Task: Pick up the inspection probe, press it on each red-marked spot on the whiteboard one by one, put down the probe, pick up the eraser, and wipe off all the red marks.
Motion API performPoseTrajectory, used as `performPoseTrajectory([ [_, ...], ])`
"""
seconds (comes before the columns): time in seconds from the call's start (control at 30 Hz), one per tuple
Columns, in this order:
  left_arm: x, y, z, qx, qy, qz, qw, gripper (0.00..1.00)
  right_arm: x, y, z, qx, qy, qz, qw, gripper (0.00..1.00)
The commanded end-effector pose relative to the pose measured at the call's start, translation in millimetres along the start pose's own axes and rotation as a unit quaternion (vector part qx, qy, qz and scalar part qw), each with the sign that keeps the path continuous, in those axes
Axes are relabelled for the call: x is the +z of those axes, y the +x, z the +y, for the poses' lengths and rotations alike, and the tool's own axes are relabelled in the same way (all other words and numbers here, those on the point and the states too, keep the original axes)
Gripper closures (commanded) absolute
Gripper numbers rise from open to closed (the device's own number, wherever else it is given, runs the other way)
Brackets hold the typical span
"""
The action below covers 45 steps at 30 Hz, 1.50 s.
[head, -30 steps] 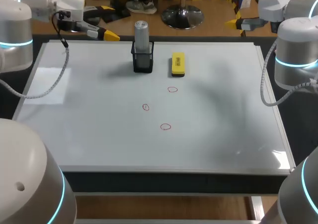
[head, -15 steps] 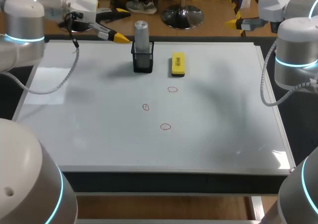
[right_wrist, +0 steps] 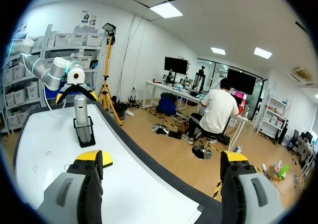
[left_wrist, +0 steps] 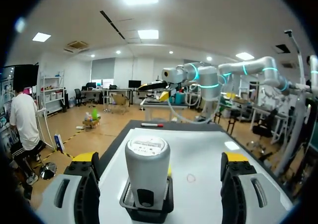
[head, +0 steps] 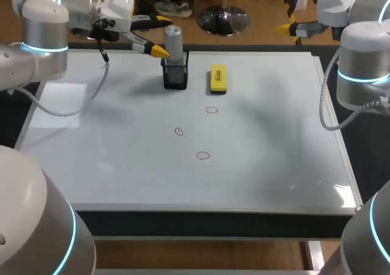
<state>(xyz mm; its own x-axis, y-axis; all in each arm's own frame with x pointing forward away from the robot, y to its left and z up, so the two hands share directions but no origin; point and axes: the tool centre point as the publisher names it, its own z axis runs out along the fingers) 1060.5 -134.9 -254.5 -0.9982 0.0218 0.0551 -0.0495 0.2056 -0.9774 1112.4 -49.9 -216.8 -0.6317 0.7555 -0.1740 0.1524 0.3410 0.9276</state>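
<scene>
My left arm lies level, its pincer (left_wrist: 160, 157) spread, with one probe (head: 173, 42) between its fingers. My right pincer (right_wrist: 161, 159) is spread too. There are three red marks (head: 211, 110) and one eraser (head: 218, 78).

Nothing legible shows on the whiteboard. The yellow eraser (head: 218, 83) bears a small dark label (head: 218, 76), its print too fine to make out. The probe (left_wrist: 146, 167) has faint, unreadable markings on its top cap. The red marks (head: 211, 110) on the whiteboard (head: 109, 153) are plain loops, not characters.
</scene>
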Motion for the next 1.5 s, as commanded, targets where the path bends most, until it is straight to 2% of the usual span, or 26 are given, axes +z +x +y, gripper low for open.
performPoseTrajectory([
  [0.03, 9.4, -1.8, 2.4, 0.003, -0.002, 0.001, 1.0, 0.0, 0.2, -0.4, -0.2, 0.0, 0.0, 0.0, 1.0, 0.0],
  [0.7, 32.2, -13.6, 18.8, 0.002, 0.001, -0.002, 1.0, 0.0, 0.2, -0.4, -0.2, 0.0, 0.0, 0.0, 1.0, 0.0],
  [1.33, 32.7, -22.7, 26.7, -0.013, -0.001, -0.019, 1.0, 0.01, 0.2, -0.4, -0.2, 0.0, 0.0, 0.0, 1.0, 0.0],
  [1.37, 32.7, -22.6, 26.7, -0.013, -0.001, -0.019, 1.0, 0.09, 0.2, -0.4, -0.2, 0.0, 0.0, 0.0, 1.0, 0.0],
  [1.43, 32.5, -22.1, 26.8, -0.013, -0.002, -0.02, 1.0, 0.53, 0.2, -0.4, -0.2, 0.0, 0.0, 0.0, 1.0, 0.0],
  [1.47, 32.1, -21.6, 26.7, -0.013, -0.001, -0.022, 1.0, 0.59, 0.2, -0.4, -0.2, 0.0, 0.0, 0.0, 1.0, 0.0],
  [1.5, 31.3, -20.7, 26.3, -0.013, -0.001, -0.024, 1.0, 0.76, 0.2, -0.4, -0.2, 0.0, 0.0, 0.0, 1.0, 0.0],
])
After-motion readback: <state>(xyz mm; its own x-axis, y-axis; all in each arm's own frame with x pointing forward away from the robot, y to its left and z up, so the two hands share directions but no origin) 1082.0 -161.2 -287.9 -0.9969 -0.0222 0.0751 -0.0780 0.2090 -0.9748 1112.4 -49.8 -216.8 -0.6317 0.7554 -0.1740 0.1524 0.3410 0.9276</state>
